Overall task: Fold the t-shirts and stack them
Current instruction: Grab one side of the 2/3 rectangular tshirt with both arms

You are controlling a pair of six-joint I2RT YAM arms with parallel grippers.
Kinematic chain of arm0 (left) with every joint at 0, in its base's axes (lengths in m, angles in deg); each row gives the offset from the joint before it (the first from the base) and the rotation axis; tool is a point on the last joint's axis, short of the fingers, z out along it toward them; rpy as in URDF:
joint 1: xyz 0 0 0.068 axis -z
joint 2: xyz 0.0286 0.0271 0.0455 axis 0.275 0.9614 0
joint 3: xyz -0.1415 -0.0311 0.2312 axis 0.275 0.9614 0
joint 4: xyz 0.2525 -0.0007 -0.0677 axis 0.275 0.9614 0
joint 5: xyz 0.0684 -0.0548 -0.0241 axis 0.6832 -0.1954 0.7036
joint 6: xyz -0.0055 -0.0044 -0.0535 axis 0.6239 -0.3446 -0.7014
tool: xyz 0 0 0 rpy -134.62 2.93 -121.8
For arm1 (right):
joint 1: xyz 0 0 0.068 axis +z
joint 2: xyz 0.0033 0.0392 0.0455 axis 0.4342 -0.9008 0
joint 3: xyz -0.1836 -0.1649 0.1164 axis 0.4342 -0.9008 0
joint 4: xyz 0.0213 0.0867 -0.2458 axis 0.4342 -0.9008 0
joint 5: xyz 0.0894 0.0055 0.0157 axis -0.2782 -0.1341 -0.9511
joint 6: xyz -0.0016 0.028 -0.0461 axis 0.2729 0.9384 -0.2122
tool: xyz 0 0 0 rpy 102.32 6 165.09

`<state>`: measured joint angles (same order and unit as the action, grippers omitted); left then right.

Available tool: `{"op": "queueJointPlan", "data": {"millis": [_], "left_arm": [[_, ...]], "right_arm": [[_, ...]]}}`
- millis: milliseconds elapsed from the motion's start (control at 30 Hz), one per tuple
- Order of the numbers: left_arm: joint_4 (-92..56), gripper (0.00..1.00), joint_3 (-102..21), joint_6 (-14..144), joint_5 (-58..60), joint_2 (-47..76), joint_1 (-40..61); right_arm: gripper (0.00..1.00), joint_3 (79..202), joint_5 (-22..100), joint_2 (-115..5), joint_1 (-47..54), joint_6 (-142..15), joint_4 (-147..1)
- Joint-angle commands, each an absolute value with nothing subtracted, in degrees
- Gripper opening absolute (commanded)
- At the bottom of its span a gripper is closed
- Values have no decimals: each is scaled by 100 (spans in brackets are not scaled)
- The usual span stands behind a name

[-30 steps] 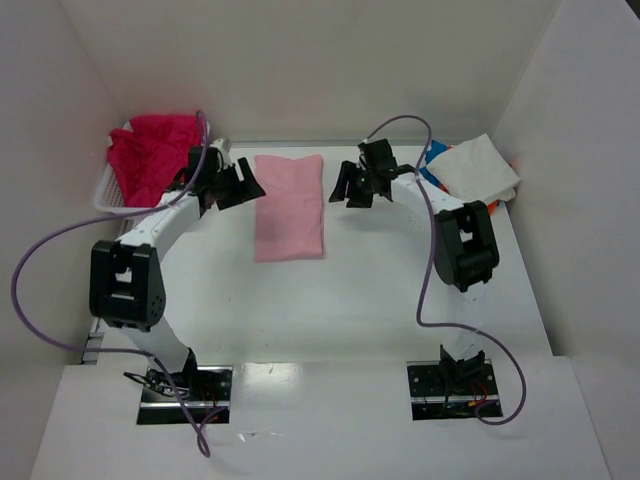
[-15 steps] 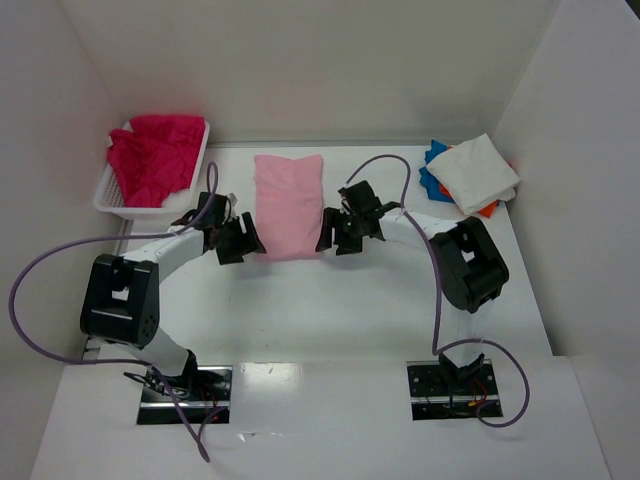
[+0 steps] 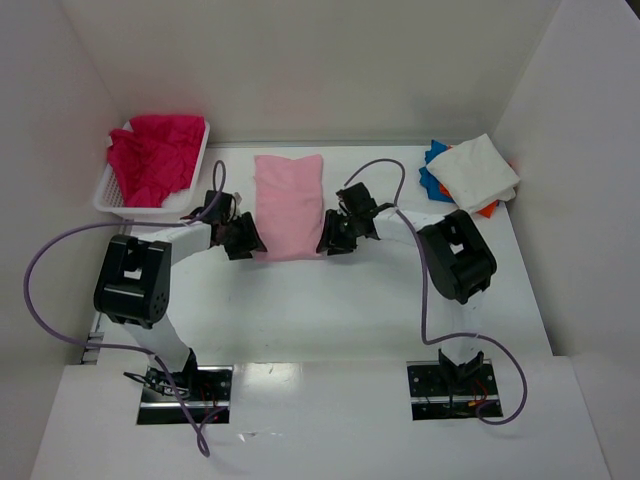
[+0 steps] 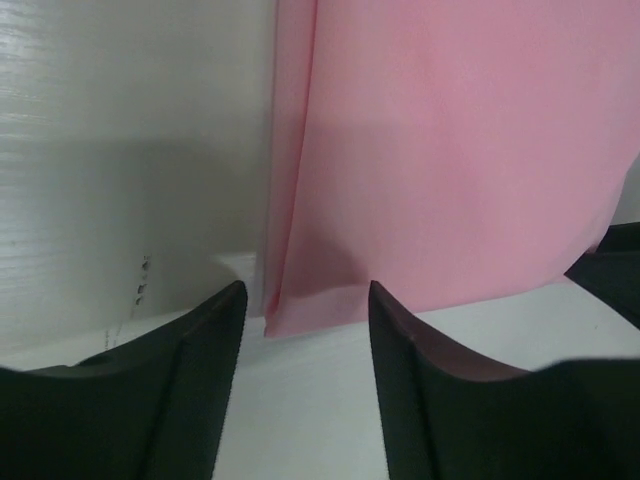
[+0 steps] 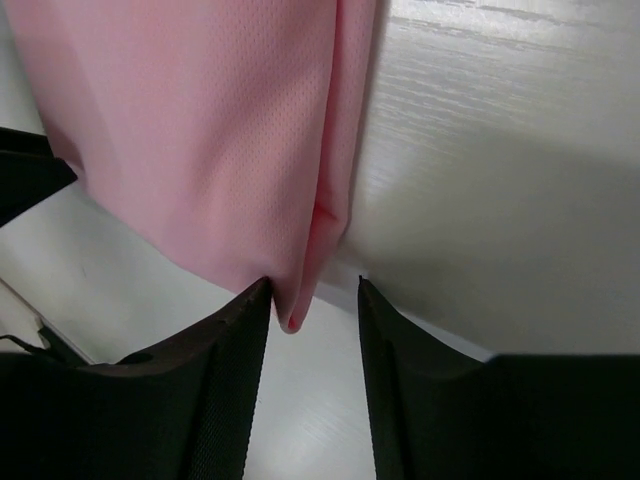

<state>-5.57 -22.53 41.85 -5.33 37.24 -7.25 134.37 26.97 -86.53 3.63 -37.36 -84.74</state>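
Observation:
A light pink t-shirt lies folded into a long strip in the middle of the table. My left gripper is open at its near left corner; that corner sits between the fingertips. My right gripper is open at the near right corner, whose folded edge rests against the left finger. Magenta-red shirts are heaped in the basket. A folded white shirt lies on top of blue and orange ones at the far right.
The white lattice basket stands at the far left. White walls close in the table on the left, back and right. The arm cables loop over the near table.
Both grippers have come from the far end of the pink shirt down its sides to its near corners and lowered to the table. The shirt has not moved.

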Motion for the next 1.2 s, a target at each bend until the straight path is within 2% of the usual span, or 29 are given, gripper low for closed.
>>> {"op": "queueJointPlan", "data": {"millis": [0, 233, 333, 367, 400, 467, 700, 967, 1167], "left_arm": [[-523, 56, -2332, 4236, -531, 3925, -726], [-391, 42, -2318, 4289, -657, 3914, -726], [-391, 29, -2218, 4289, -698, 3873, -726], [-391, 21, -2218, 4289, -711, 3873, -726], [-391, 8, -2218, 4278, -759, 3873, -726], [-391, 0, -2207, 4236, -760, 3873, -726], [-165, 0, -2024, 4034, -962, 3453, -674], [857, 0, -1852, 4024, -1216, 2135, -350], [1806, 0, -2312, 3966, -995, 1156, -173]], "right_arm": [[45, 13691, 2667, -8854, 371, -3640, -8153], [29, 13744, 2605, -8968, 423, -3473, -8030], [13, 13744, 2552, -8968, 423, -3411, -8030], [8, 13733, 2552, -8968, 423, -3411, -8030], [3, 13692, 2552, -8946, 423, -3411, -8030], [0, 13548, 2565, -8787, 423, -3400, -8030], [0, 12945, 2728, -8044, 476, -3288, -7988], [0, 12549, 2850, -7251, 942, -3166, -8514], [0, 12479, 3177, -6184, 1162, -2931, -9093]]}}
